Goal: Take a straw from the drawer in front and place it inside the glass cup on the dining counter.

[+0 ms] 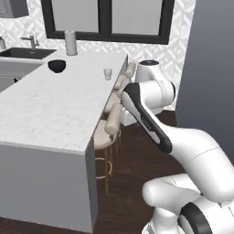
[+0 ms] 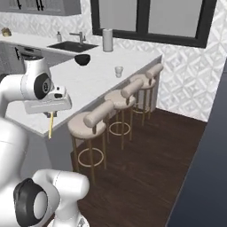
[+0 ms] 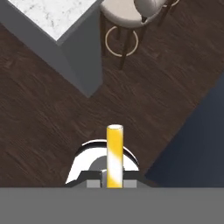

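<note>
One straw gripped in tool, mid-carry to cup.
Left base: cup far down desk, near bowl. Right base: straw hangs vertical beside desk corner; lift before crossing. Hand: tool clamped on straw over floor; keep vertical.

Open room is left above the counter around the cup — approach is flanked by bowl, canister and stools.
</note>
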